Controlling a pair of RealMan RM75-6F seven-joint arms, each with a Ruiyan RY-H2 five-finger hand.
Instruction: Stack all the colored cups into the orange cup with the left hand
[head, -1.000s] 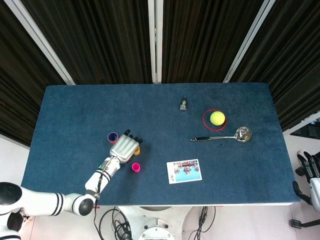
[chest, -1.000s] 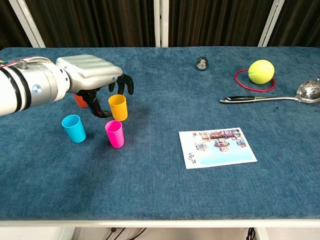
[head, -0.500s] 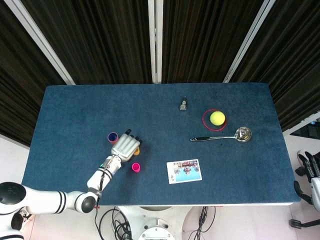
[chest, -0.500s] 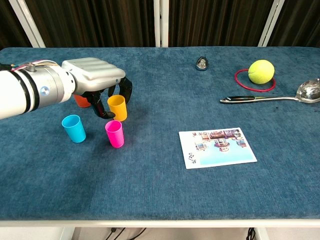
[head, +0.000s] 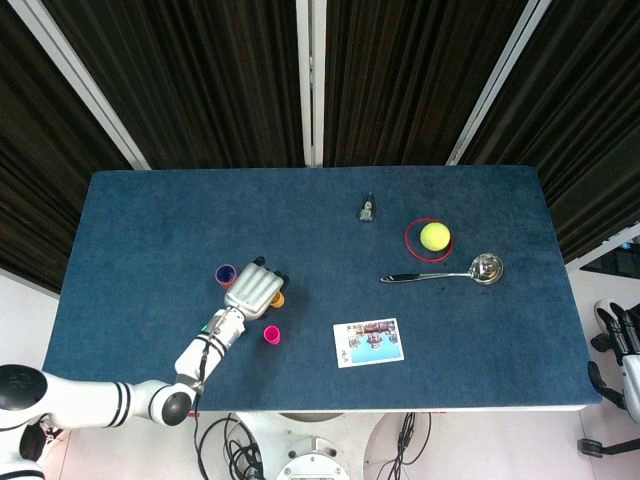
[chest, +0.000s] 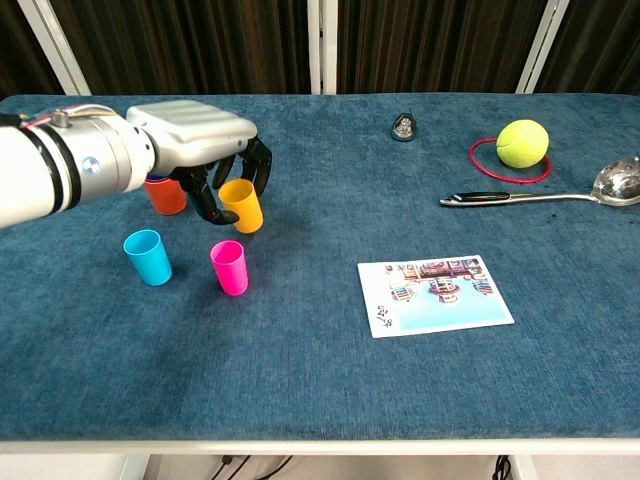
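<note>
1. Now lifted and tilted in the left hand (chest: 205, 150): yellow cup (chest: 241, 205), upright on the surface half a second ago.
2. Fingers closed round yellow cup, nothing else held.
3. Orange cup (chest: 166, 194) just left of yellow cup, behind the hand, something blue in its mouth.
4. Blue cup (chest: 148, 256) and pink cup (chest: 229, 267) upright, nearer the front edge.
5. Chest view alone shows the tilt; head view shows right hand (head: 622, 337) idle off the surface, state unclear.
</note>
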